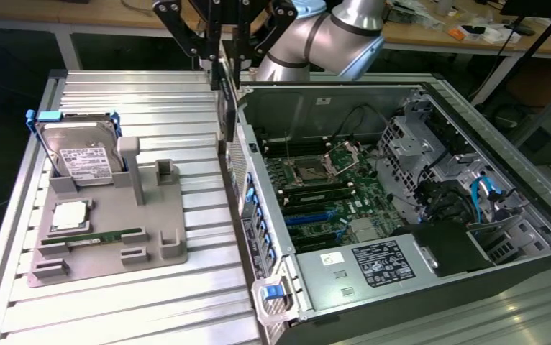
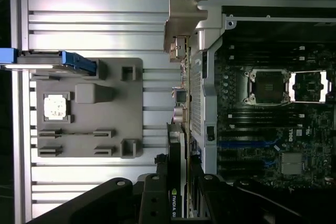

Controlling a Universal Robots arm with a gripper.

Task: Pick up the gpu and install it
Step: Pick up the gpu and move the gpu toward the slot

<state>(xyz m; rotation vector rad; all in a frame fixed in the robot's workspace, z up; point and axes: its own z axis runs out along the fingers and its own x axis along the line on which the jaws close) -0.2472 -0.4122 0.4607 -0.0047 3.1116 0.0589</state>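
My gripper (image 1: 223, 59) is shut on the gpu (image 1: 226, 104), a thin dark card that hangs on edge in the air. It is above the left wall of the open computer case (image 1: 256, 180), at the case's far end. In the wrist view the gpu (image 2: 190, 98) appears edge-on, its silvery bracket (image 2: 181, 22) at the end away from my gripper (image 2: 184, 184). The black fingers (image 2: 157, 198) clamp it from both sides. The motherboard (image 1: 324, 187) lies inside the case, its blue expansion slots (image 1: 309, 215) bare.
On the exterior view's left a grey fixture (image 1: 112, 248) holds a hard drive (image 1: 79, 154) in a blue frame, a processor chip (image 1: 69, 215) and a green memory stick (image 1: 93, 237). The power supply (image 1: 381, 262) and drive cage (image 1: 429, 151) fill the case's near and right sides.
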